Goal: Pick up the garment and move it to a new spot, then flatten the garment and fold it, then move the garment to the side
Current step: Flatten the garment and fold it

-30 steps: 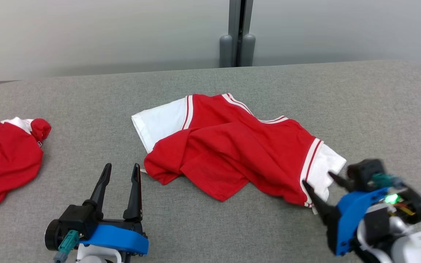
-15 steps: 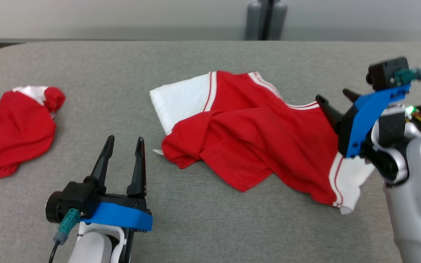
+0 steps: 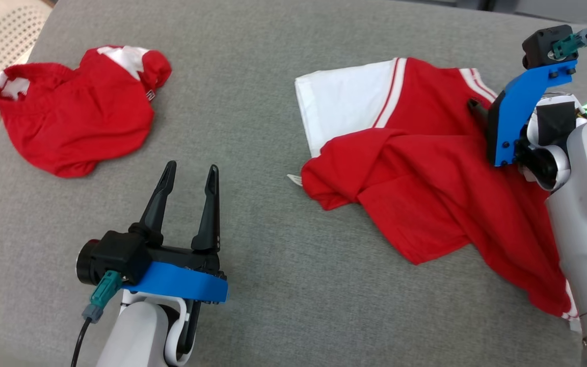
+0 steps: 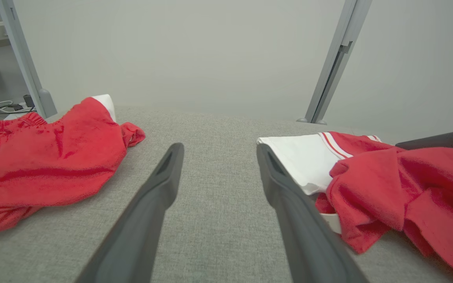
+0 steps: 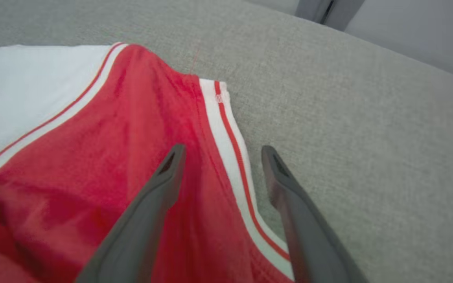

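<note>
The garment (image 3: 426, 168), a red shirt with white striped sleeves, lies rumpled and partly folded over itself on the right half of the grey table (image 3: 252, 102). My right gripper (image 3: 482, 109) hovers open above its far edge. In the right wrist view its fingers straddle the white-and-red trim (image 5: 226, 129) of the garment (image 5: 92, 157) without holding it. My left gripper (image 3: 192, 166) stands open over bare table, left of the garment (image 4: 407, 177). Nothing sits between the left gripper's (image 4: 219, 147) fingers.
A second red garment (image 3: 79, 117) lies crumpled at the table's far left, also in the left wrist view (image 4: 34, 165). A cream perforated chair (image 3: 3, 25) stands beyond the table's left corner. A grey post (image 4: 328, 67) rises behind the table.
The head camera has tilted down and turned left. My right gripper has moved from the shirt's near right sleeve up to its far edge, staying open. The left gripper has moved a little to the left.
</note>
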You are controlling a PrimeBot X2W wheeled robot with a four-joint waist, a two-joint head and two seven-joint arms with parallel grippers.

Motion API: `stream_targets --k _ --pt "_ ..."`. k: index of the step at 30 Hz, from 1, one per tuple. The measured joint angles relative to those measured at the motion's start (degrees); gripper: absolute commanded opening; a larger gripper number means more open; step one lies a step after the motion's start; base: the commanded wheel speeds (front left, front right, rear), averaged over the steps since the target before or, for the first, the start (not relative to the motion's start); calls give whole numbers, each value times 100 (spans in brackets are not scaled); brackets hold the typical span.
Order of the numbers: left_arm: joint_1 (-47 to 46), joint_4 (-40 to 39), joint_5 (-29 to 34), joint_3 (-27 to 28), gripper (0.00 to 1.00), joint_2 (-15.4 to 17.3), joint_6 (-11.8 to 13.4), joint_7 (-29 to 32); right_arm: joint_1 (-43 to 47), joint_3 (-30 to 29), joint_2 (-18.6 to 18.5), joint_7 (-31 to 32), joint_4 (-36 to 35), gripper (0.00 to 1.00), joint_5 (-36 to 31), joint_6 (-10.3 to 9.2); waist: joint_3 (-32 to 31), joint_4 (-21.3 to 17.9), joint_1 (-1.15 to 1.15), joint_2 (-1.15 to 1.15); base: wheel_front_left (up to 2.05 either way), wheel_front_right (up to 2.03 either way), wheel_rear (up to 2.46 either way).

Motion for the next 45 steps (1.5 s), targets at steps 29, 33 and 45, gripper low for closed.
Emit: stream_targets --k 29,33,45 --pt "155 44 109 151 100 53 -1 0 -324 -653 -779 -1647 912 0 154 1 -416 -608 -1 0 0 0 0" --pt "229 85 110 153 100 103 -1 0 -75 -1143 -814 -1816 906 0 -93 1 -576 -750 -2 0 0 0 0" --pt "449 243 104 120 100 205 -2 0 742 -1695 -294 -2374 371 100 -412 0 -1091 -921 -2 0 0 0 0"
